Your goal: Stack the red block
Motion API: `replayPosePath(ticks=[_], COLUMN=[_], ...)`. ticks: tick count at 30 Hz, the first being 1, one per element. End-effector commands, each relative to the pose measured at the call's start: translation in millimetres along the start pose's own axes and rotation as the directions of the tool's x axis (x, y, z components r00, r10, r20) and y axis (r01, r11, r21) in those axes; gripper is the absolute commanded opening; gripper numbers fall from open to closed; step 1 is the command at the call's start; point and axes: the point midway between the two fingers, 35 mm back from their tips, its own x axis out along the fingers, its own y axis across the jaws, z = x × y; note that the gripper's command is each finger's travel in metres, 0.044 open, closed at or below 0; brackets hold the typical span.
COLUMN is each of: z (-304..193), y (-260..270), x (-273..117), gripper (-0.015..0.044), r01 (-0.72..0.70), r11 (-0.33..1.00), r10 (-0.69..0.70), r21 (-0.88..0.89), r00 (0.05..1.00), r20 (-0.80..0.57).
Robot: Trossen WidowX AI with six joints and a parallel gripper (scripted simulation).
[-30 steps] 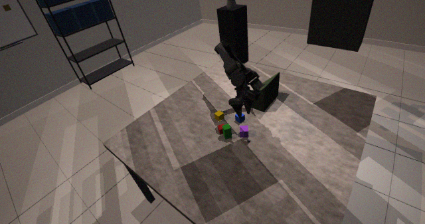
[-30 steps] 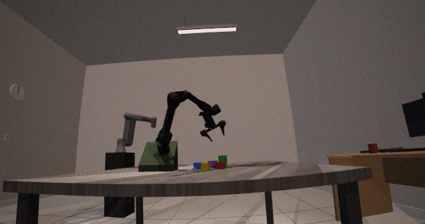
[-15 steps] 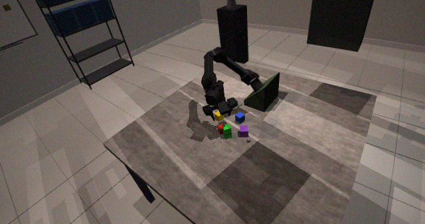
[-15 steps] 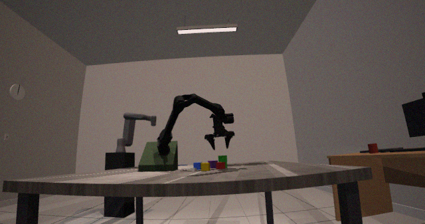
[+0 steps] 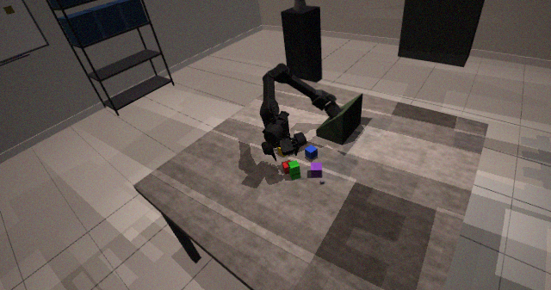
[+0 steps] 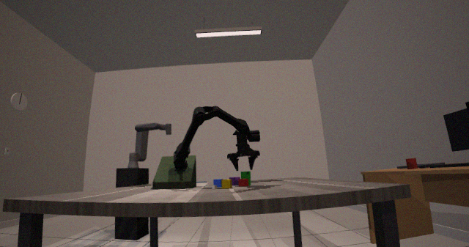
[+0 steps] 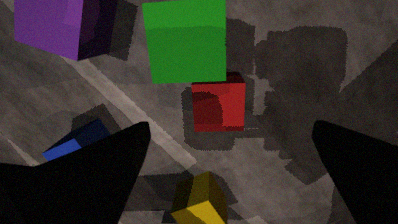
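Hand point(image 6: 243, 163) spread wide, empty, above red block point(image 7: 219, 107) touching green tower point(image 7: 186, 41). No legible markings.

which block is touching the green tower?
The red block. It sits flush against the side of the green tower in the wrist view, while the purple, blue and yellow blocks all stand apart from it.

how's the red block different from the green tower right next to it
The green tower stands taller than the red block; in the exterior view its top rises well above the red block's. The green tower is bright green, the red block red. In the wrist view the red block lies nearer the middle between the open fingers, the green tower farther up. Both stand on the table, side by side.
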Motion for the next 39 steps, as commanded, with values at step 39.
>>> replayPosePath(ticks=[39], z=[-9], y=[5], x=[78], gripper=[0.0440], r01=[-0.009], r11=[1.000], r10=[0.009], r21=[-0.010], r00=[1.000], r20=[-0.023])
